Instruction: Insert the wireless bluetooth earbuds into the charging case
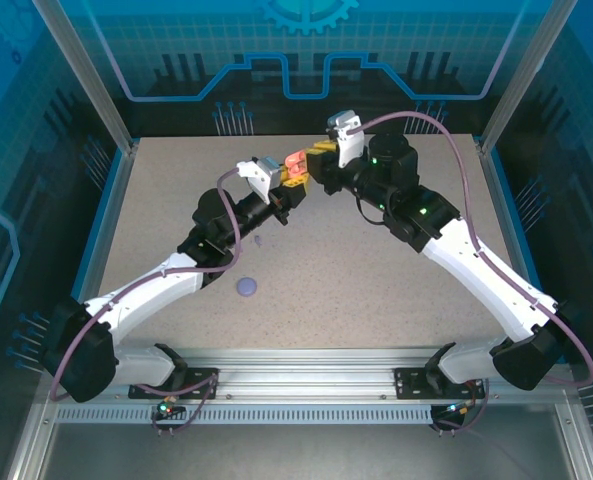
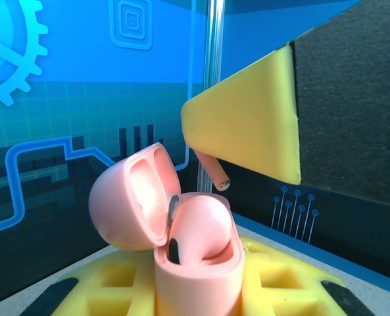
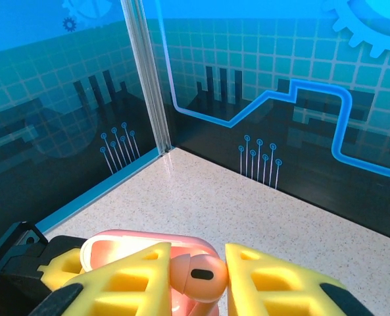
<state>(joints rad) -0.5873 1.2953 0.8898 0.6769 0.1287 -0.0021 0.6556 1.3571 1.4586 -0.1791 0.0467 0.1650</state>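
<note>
Near my bases, a round lavender disc (image 1: 246,287) lies on the table (image 1: 376,290). A small lavender bit (image 1: 259,240) sits just beyond it, too small to identify. Farther out, my left gripper (image 2: 196,280) is clamped on the pink charging case (image 2: 195,293), which is upright with its lid open. My right gripper (image 3: 196,266) pinches a pinkish-tan earbud (image 3: 198,278) just above the case's open mouth, stem tilted down.
</note>
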